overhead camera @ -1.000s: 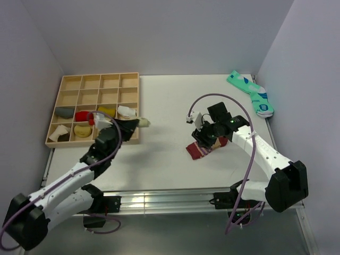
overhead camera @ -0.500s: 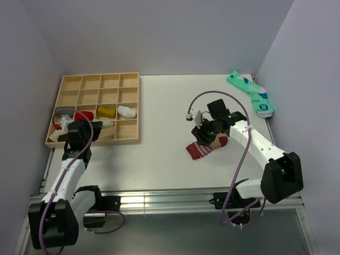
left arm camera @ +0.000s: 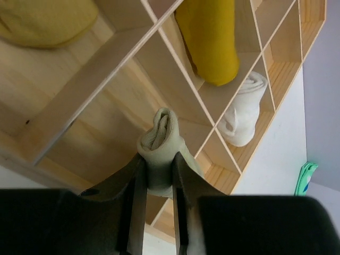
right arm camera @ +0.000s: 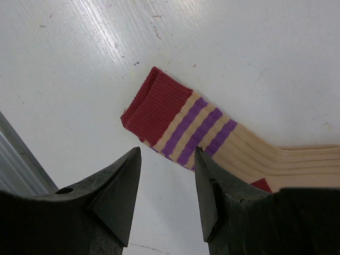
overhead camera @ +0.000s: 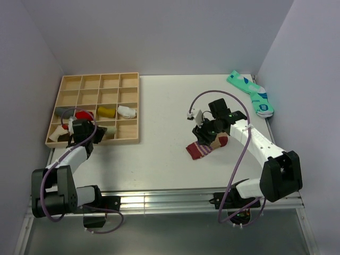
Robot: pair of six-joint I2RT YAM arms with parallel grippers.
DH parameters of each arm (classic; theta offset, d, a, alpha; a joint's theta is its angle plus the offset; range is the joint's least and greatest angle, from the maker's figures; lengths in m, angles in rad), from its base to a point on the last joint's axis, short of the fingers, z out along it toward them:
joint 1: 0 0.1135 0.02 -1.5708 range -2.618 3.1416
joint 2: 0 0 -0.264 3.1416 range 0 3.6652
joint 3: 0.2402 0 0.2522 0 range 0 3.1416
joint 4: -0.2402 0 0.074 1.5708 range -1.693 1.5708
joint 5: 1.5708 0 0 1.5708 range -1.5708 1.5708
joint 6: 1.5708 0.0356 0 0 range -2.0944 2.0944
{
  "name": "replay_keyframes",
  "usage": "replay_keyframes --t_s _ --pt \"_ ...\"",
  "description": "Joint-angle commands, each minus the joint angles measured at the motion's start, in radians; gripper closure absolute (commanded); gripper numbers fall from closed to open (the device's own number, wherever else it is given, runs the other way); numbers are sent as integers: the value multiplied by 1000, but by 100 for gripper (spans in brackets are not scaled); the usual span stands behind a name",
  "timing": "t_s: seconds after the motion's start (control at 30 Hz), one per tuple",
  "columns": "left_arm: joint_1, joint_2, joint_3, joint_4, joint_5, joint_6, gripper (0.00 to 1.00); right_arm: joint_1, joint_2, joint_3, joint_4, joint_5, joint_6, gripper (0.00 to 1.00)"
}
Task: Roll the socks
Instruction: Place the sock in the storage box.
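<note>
- The white table (overhead camera: 159, 159) filled the middle of the top view, with both my arms reaching up from the bottom edge.
- The wooden tray (overhead camera: 93, 88) sat at the left of that view, divided into a grid of cells. Its top two rows showed only bare wood.
- A pair of teal socks (overhead camera: 252, 94) lay in the upper right corner of the table, well apart from either arm.
- The tan sock (right arm camera: 212, 133) lay flat and unrolled right of centre on the table. In the right wrist view its maroon cuff and purple stripes pointed to the upper left.
- My right gripper (right arm camera: 166, 159) hung well above the sock with its jaws apart, one finger on each side of the sock's edge and nothing between them.
- My left gripper (left arm camera: 158, 164) was over the lower rows of the tray, its jaws clamped on the olive-green sock (left arm camera: 162, 135).
- That sock was a tight roll, its free end poking out beyond my fingertips towards the tray. I could not tell which cell it was over, or whether it touched the wood.
- A mustard roll (left arm camera: 210, 37) and a white roll (left arm camera: 241, 114) each lay in a cell of their own, above and to the right in the left wrist view.
</note>
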Motion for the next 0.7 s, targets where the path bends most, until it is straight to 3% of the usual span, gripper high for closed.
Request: replay_keyframes --t_s 0.0,0.3,0.67 --pt "17 48 62 62 19 44 100 -16 -7 10 19 -16 -20 48" --pt "38 203 132 70 43 73 100 -25 0 10 10 -18 -30 48" --pt "37 344 287 -116 22 89 100 -29 7 17 -4 -10 -35 48"
